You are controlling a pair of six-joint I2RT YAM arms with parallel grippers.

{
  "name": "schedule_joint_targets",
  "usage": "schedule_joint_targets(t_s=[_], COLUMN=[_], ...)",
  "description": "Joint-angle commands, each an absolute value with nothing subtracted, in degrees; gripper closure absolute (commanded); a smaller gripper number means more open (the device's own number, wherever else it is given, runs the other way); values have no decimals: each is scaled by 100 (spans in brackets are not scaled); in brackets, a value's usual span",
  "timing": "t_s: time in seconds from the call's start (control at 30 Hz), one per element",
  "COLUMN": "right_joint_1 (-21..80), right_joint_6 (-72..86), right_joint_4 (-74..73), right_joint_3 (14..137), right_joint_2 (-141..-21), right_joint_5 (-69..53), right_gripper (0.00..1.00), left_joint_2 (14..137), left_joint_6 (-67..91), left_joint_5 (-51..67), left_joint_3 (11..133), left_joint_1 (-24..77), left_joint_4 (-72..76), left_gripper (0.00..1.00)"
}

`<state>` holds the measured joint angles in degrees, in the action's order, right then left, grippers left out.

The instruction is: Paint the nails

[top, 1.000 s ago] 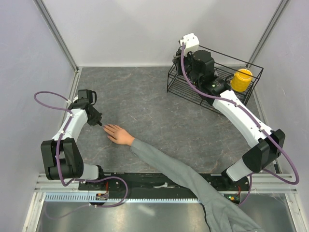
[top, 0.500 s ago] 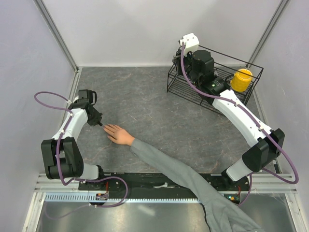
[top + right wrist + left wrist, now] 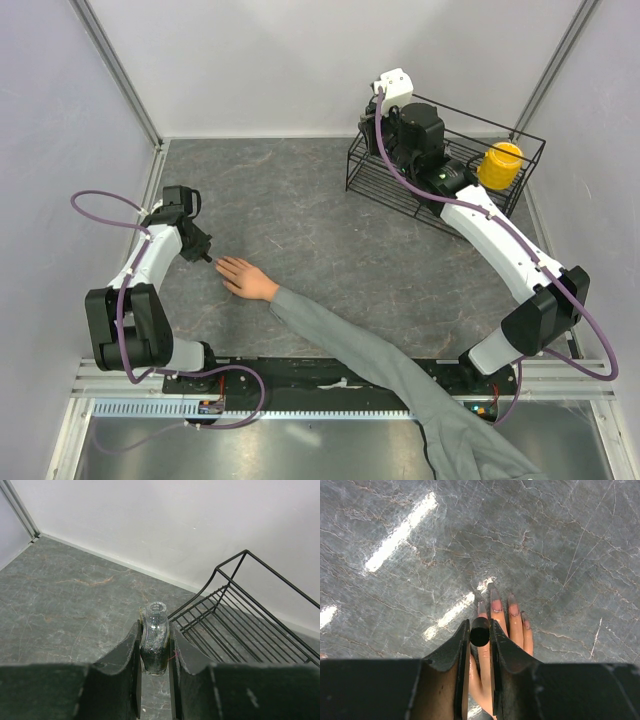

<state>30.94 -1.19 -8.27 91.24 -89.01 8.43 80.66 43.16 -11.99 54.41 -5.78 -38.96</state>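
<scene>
- Grey sleeve (image 3: 380,365) is running in from the near edge; the hand (image 3: 247,279) is lying flat on the bench (image 3: 300,200).
- Left claw (image 3: 480,629) is pinching a black cap (image 3: 480,634), jaws narrow, over the fingers. Only its wrist view is resolving the nails (image 3: 495,606), just past the tips.
- Right claw (image 3: 155,630) is clamping an uncapped bottle (image 3: 153,657) beside the wire basket (image 3: 240,625); the top view is hiding it.
- Yellow jar (image 3: 500,165) is sitting in the basket, top view only.
</scene>
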Motion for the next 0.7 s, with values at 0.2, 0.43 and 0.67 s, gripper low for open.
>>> schedule_joint_targets(t_s=[0.2,0.43,0.67], right_joint_1=[3050,3024,2988], right_joint_6=[-53,-44,-18], right_joint_4=[-685,-677,-685], right_joint_3=[9448,9457,9466], right_joint_2=[-8930,-8956,-8965], right_joint_5=[765,747,721], right_gripper=[100,100,100], left_joint_2=[8174,8209,8270], left_joint_6=[4614,4597,4614], left_joint_5=[-1371,-1467,-1485], left_joint_3=[5432,5475,5484], left_joint_1=[-624,-624,-642], left_joint_4=[-3762,-3858,-3788], left_gripper=[98,98,98])
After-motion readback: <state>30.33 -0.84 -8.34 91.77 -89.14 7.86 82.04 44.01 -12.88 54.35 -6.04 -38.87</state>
